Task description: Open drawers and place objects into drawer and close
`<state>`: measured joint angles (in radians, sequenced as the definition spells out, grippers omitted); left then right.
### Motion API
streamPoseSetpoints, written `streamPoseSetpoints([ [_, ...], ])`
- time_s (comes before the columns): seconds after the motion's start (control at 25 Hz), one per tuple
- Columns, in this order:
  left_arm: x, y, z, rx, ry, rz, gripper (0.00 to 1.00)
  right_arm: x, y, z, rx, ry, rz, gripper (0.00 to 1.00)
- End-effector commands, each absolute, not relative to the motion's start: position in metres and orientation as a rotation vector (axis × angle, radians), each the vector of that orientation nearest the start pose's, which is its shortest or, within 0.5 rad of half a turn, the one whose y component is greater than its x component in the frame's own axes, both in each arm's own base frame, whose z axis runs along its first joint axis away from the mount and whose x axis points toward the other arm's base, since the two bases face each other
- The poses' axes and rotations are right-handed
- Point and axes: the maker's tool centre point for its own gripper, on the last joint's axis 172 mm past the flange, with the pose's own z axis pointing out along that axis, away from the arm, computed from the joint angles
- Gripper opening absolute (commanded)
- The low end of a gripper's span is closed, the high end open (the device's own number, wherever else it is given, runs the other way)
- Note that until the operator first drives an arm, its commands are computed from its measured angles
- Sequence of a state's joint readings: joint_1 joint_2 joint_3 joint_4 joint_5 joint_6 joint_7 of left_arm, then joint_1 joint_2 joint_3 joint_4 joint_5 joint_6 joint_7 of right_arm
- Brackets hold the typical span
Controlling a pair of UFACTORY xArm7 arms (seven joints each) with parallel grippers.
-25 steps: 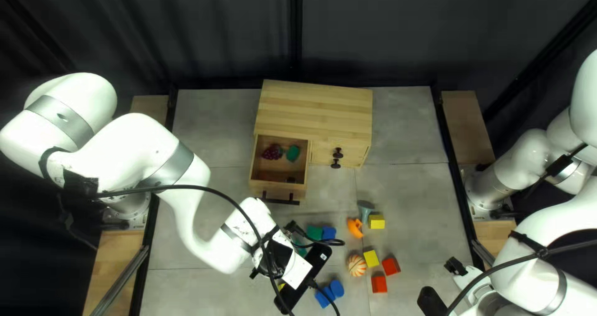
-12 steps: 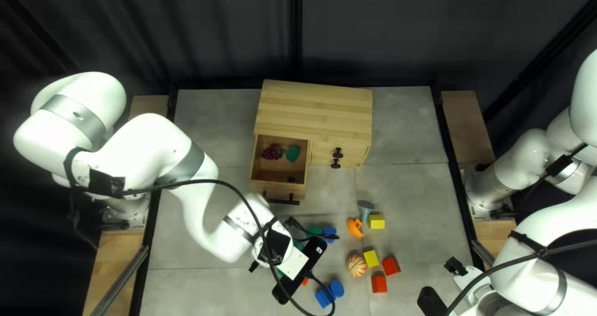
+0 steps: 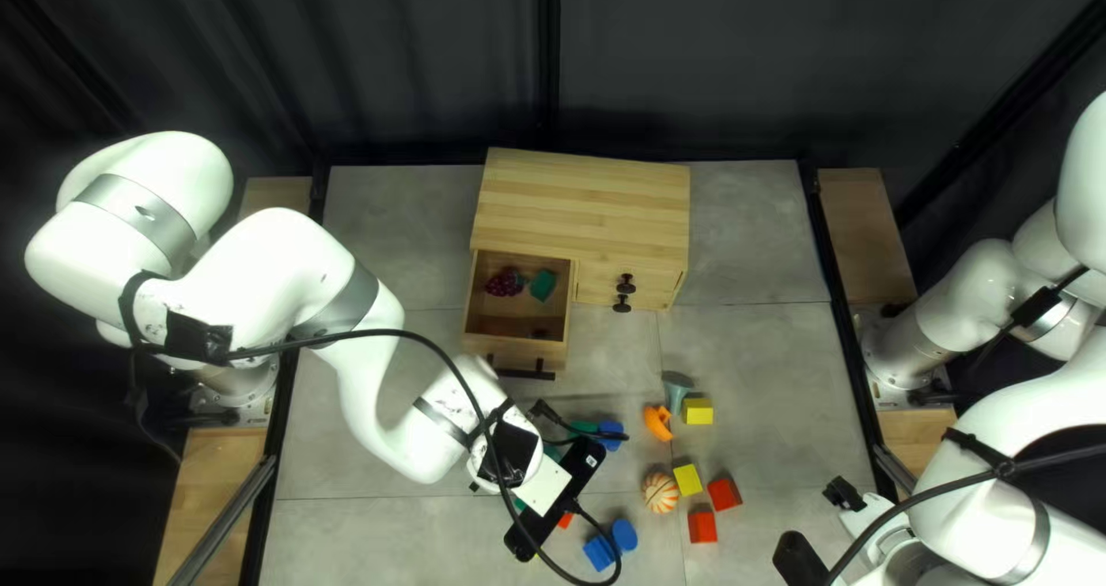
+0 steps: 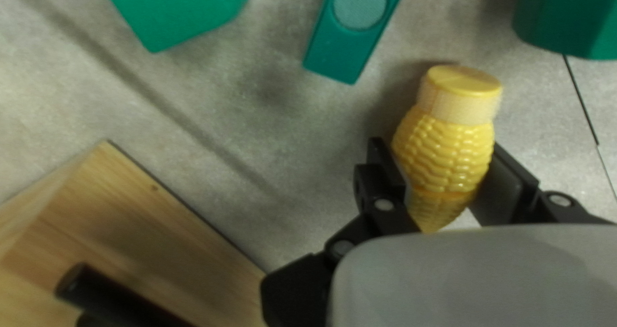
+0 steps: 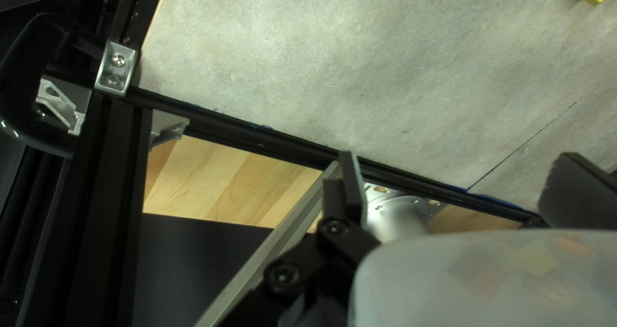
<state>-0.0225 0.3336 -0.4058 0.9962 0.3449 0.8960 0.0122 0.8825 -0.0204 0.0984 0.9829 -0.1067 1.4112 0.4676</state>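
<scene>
Top left view. You see a wooden cabinet point(image 3: 582, 200) with its left drawer point(image 3: 519, 353) pulled out, containing grapes point(image 3: 504, 282), a green piece point(image 3: 543, 285) and a small dark item point(image 3: 539, 334). Two dark knobs point(image 3: 626, 280) mark the cabinet's right section. Your left gripper point(image 3: 544, 488) lies in front of the drawer, its fingertips concealed. To its right are a striped ball point(image 3: 661, 493), an orange piece point(image 3: 658, 424), a grey-blue funnel-like piece point(image 3: 678, 392), two yellow blocks point(image 3: 698, 411) and two red blocks point(image 3: 725, 494). Your right gripper point(image 3: 870, 523) is at the lower right, well apart from these.

Left wrist view. Your left gripper's fingers are closed to the width of a yellow toy corn point(image 4: 447, 150), clasped between them from two sides, its flat capped end pointing ahead. Three green blocks point(image 4: 350, 37) lie ahead; a black handle point(image 4: 116, 295) projects from the drawer beside the gripper.

Right wrist view. Your right gripper's fingers stand wide apart and hold nothing. A black rail point(image 5: 276, 140) crosses beyond them, bordering the grey tabletop point(image 5: 334, 70).
</scene>
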Motion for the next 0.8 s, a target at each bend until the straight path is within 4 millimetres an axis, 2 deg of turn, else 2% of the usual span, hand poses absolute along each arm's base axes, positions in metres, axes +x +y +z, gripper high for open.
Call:
streamPoseSetpoints([
  [0.04,0.42,-0.171,0.135,-2.784,0.944,0.237,0.0,0.212,0.268,0.166,-3.332,-0.943,0.417,1.0],
  [0.08,0.421,-0.17,0.151,-2.777,0.931,0.241,0.0,0.212,0.268,0.166,-3.332,-0.943,0.417,1.0],
  [0.12,0.421,-0.17,0.151,-2.777,0.931,0.241,0.0,0.212,0.268,0.166,-3.332,-0.943,0.417,1.0],
  [0.2,0.422,-0.157,0.177,-2.771,0.896,0.237,0.0,0.212,0.268,0.166,-3.332,-0.943,0.417,1.0],
  [0.24,0.422,-0.157,0.177,-2.771,0.896,0.237,0.0,0.212,0.268,0.166,-3.332,-0.943,0.417,1.0],
  [0.44,0.433,-0.127,0.215,-2.769,0.835,0.218,0.0,0.212,0.268,0.166,-3.332,-0.943,0.417,1.0],
  [0.48,0.436,-0.114,0.224,-2.765,0.816,0.206,0.0,0.212,0.268,0.166,-3.332,-0.943,0.417,1.0],
  [0.56,0.437,-0.1,0.229,-2.762,0.795,0.192,0.0,0.212,0.268,0.166,-3.332,-0.943,0.417,1.0],
  [0.6,0.439,-0.08,0.229,-2.761,0.769,0.172,0.0,0.212,0.268,0.166,-3.332,-0.943,0.417,1.0],
  [0.64,0.439,-0.071,0.228,-2.761,0.751,0.165,0.0,0.212,0.268,0.166,-3.332,-0.943,0.417,1.0],
  [0.8,0.445,-0.021,0.21,-2.768,0.63,0.093,0.0,0.212,0.268,0.166,-3.332,-0.943,0.417,1.0],
])
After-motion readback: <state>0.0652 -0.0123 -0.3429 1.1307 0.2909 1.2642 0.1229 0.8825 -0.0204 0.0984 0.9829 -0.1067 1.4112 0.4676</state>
